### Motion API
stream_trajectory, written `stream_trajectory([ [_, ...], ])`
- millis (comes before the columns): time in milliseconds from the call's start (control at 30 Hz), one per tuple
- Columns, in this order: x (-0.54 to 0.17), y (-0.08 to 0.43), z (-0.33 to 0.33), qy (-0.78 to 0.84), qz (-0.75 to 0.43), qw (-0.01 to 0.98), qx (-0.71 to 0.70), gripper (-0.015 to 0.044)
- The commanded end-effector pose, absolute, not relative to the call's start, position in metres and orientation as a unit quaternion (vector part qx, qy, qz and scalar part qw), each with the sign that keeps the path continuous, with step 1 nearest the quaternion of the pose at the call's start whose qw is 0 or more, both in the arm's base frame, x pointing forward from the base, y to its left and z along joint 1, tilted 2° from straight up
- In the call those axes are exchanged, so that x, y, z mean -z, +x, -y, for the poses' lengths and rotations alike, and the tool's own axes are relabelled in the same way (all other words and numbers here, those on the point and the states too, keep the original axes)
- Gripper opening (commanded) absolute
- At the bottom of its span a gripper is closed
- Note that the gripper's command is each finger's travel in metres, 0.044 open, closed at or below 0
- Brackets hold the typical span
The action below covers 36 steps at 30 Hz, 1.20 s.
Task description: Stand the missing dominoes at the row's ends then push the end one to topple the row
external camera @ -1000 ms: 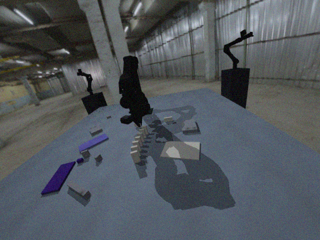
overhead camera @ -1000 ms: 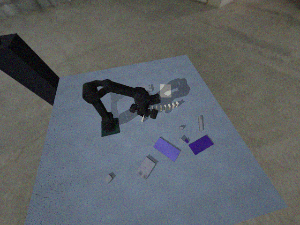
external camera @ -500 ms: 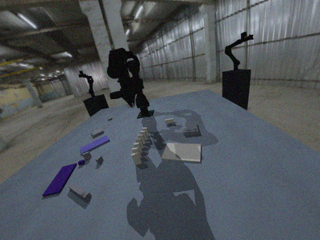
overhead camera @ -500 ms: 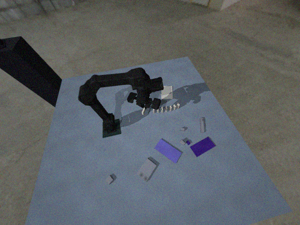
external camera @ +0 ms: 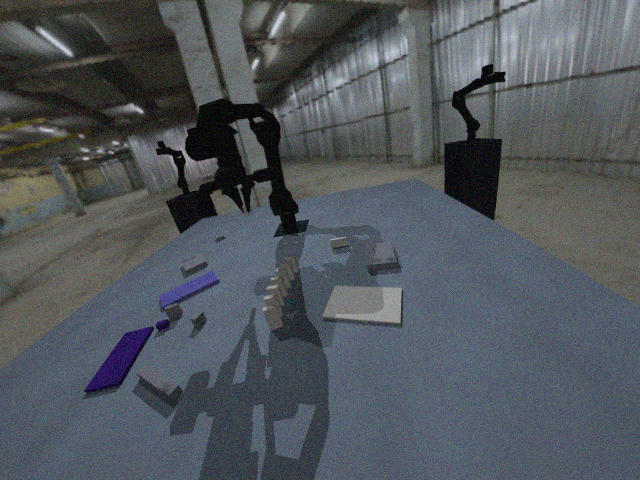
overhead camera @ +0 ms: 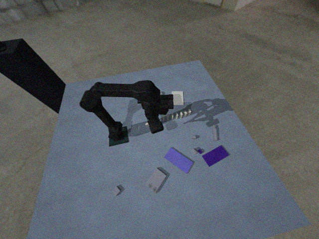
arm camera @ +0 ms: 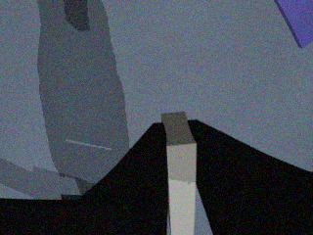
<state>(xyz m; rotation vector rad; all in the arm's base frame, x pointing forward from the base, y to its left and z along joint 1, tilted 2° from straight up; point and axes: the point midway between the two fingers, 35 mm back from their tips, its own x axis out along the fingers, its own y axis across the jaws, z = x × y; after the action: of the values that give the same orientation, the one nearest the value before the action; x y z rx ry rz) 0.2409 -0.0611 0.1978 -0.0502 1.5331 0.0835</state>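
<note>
A row of several pale dominoes (overhead camera: 181,114) (external camera: 273,317) stands upright on the blue table, one behind another, in the top and exterior views. The gripper (external camera: 246,210) (arm camera: 178,128) is shut on a separate pale domino (arm camera: 181,164), which sits upright between the fingertips in the wrist view. The gripper is above the table, between the arm's base and the base-side end of the row, apart from the standing dominoes. In the top view its fingers are mostly hidden behind the arm's own parts.
A white flat panel (overhead camera: 178,98) (external camera: 364,304) lies beside the row. A light purple slab (overhead camera: 179,160) (external camera: 189,289), a dark purple slab (overhead camera: 216,155) (external camera: 119,360) and several small greyish blocks lie on the other side. A small pale block (external camera: 339,242) lies nearer the base.
</note>
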Motion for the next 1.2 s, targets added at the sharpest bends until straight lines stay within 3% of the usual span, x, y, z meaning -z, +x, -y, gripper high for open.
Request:
stream_trajectory([
  [0,-0.196,0.205,0.103,0.276,-0.648,0.662,0.255,0.0028],
  [167,-0.194,0.185,0.122,0.417,-0.575,0.584,0.393,0.0028],
  [733,-0.194,0.185,0.121,0.416,-0.575,0.583,0.395,0.0028],
  [1167,-0.167,0.17,0.114,0.334,-0.566,0.557,0.508,0.0028],
])
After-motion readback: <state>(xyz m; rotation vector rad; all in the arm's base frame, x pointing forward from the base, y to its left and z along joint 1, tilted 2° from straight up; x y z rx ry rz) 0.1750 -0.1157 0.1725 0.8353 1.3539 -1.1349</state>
